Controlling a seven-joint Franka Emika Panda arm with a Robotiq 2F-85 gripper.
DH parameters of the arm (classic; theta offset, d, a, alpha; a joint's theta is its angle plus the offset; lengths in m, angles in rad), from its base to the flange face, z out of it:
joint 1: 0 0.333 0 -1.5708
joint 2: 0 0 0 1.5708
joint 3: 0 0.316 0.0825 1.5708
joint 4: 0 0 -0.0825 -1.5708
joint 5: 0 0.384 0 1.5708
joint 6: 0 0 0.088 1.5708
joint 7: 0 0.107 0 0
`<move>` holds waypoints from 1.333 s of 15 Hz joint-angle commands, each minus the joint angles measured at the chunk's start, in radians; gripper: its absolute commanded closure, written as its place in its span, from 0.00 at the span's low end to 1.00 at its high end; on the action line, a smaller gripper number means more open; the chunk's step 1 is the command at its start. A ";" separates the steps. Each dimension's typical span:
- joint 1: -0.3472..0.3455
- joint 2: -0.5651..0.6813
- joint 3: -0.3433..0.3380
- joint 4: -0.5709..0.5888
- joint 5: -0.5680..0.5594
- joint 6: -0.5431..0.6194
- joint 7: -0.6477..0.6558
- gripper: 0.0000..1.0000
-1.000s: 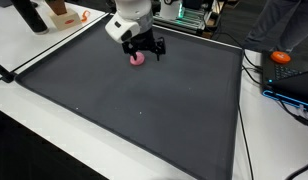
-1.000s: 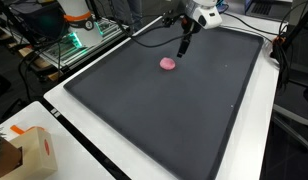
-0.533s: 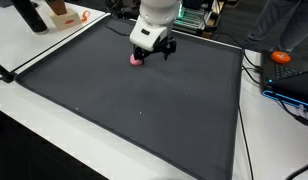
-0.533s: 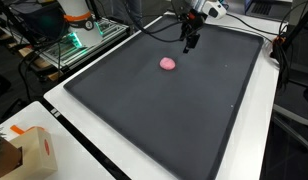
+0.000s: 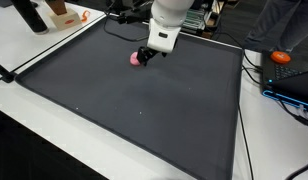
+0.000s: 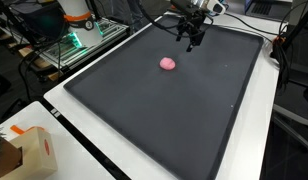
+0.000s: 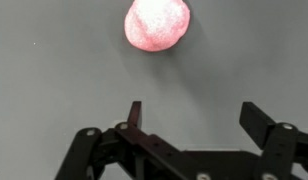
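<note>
Over the last second I carry the arm sideways across the dark mat (image 5: 144, 120), away from the pink ball (image 5: 135, 59). A second ago the fingers (image 5: 146, 56) hang beside the ball and partly cover it in an exterior view. Now they stand just beside it, toward the far edge of the mat, and they still partly cover it in that view. In an exterior view the fingers (image 6: 191, 38) sit higher in the picture than before and nearer the mat's far border. The ball (image 6: 168, 63) lies exactly where it lay, so my move has not nudged it.

The wrist view agrees. The ball (image 7: 157, 24) sits at the top of the picture, ahead of the fingers (image 7: 135, 115) and not between them, with bare mat in the gap. The fingers stay spread as wide as they go and hold nothing. They do not touch the ball.

The ball rests alone on the mat, which covers most of the white desk (image 5: 29, 130), in the far part and well away from the near edge. I judge that this shift has not brought me over it. The ball is as free as it was, and I have no hold on it.
</note>
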 commanded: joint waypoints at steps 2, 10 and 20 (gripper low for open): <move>-0.005 0.010 0.002 0.010 -0.037 -0.019 -0.038 0.00; -0.067 -0.029 -0.009 0.006 0.085 -0.009 0.056 0.00; -0.144 -0.196 -0.090 -0.067 0.241 0.050 0.330 0.00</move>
